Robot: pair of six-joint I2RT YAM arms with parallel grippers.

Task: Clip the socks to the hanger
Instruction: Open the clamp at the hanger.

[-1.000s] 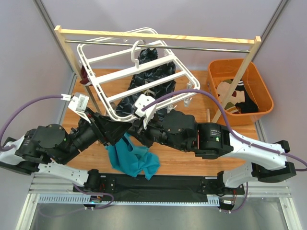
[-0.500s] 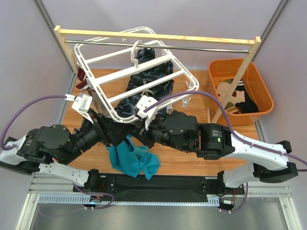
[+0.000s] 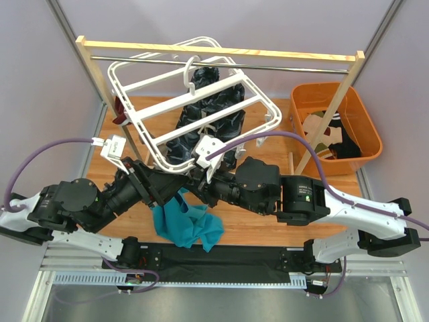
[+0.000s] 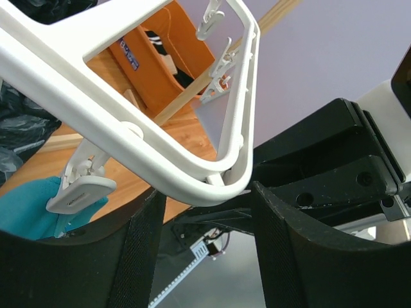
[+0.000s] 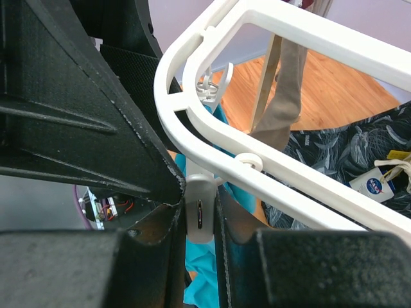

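Logging progress: how many socks are up on the hanger? — K.

One at most. A grey-brown sock hangs at its left side. The clip holding it is hidden, so "clipped" is my judgement only. — M.

And the teal sock? — K.

It lies below the hanger's near corner, bunched on the counter. Cannot tell whether any clip bites it yet. — M.

State of each claw? — K.

The right claw is narrow, pinched on a white clip under that near corner, with teal cloth well below. The left claw is wide, the hanger's corner rim passing between its fingers and nothing gripped. A second clip hangs just beside it, with teal behind. — M.

What remains? — K.

Most of it, I judge. The teal sock has to be seated in a clip and released. More socks sit in the orange bin, well to the right of the hanger. The dark patterned cloth beneath the hanger is not part of the job. — M.
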